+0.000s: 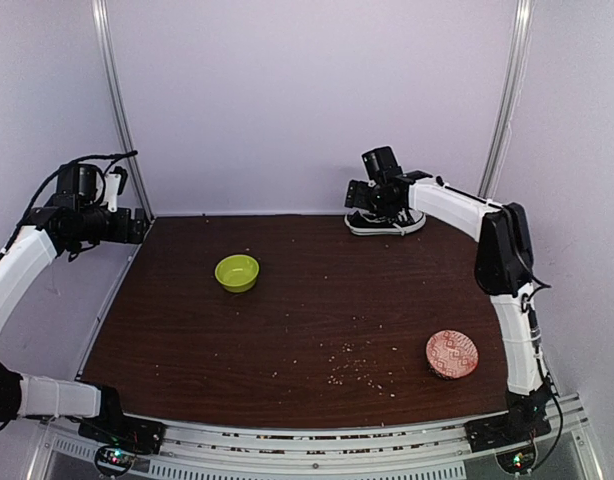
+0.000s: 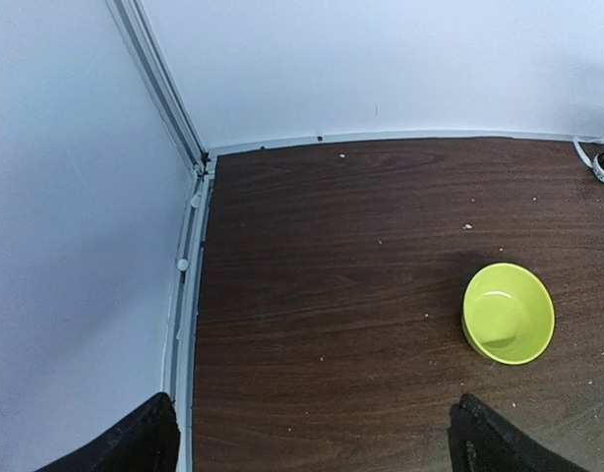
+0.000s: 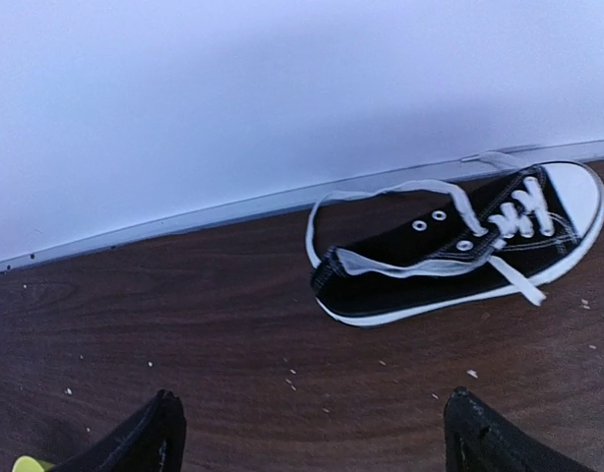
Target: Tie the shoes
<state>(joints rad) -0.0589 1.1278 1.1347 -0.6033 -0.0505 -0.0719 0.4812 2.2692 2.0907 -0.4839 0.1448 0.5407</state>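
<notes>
A black low-top sneaker with white sole, white toe cap and loose white laces lies on its sole by the back wall, toe to the right. It also shows in the top view, partly hidden by my right arm. My right gripper is wide open and empty, raised in front of the shoe's heel; in the top view it hangs over the shoe. My left gripper is wide open and empty, raised over the table's far left corner.
A lime green bowl sits left of centre, also in the left wrist view. A pink patterned dish sits at the near right. Small crumbs are scattered over the dark wood table. White walls enclose the back and sides.
</notes>
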